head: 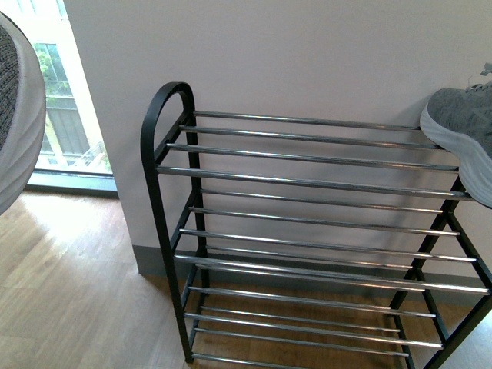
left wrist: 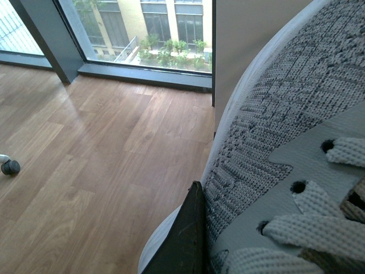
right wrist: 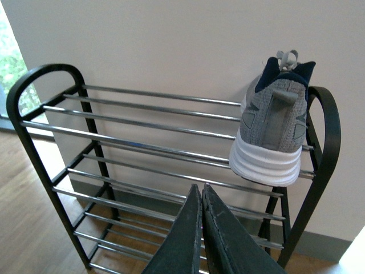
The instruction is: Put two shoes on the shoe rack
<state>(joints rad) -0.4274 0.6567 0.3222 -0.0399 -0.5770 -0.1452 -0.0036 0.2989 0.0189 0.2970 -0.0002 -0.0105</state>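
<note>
One grey sneaker (right wrist: 272, 125) stands on the top tier of the black shoe rack (right wrist: 319, 165) at its right end, heel outward; the front view shows part of it (head: 461, 131) at the right edge. The other grey sneaker (left wrist: 274, 160) fills the left wrist view, held in the air, and shows at the far left of the front view (head: 15, 108). My left gripper is shut on it; one dark finger (left wrist: 185, 240) lies against its knit side. My right gripper (right wrist: 201, 191) is shut and empty, in front of the rack below the placed sneaker.
The rack (head: 165, 154) stands against a white wall (head: 307, 54) on a wooden floor (head: 69, 292). A tall window (head: 65, 108) is to the left of it. A small grey caster (left wrist: 8, 166) sits on the floor.
</note>
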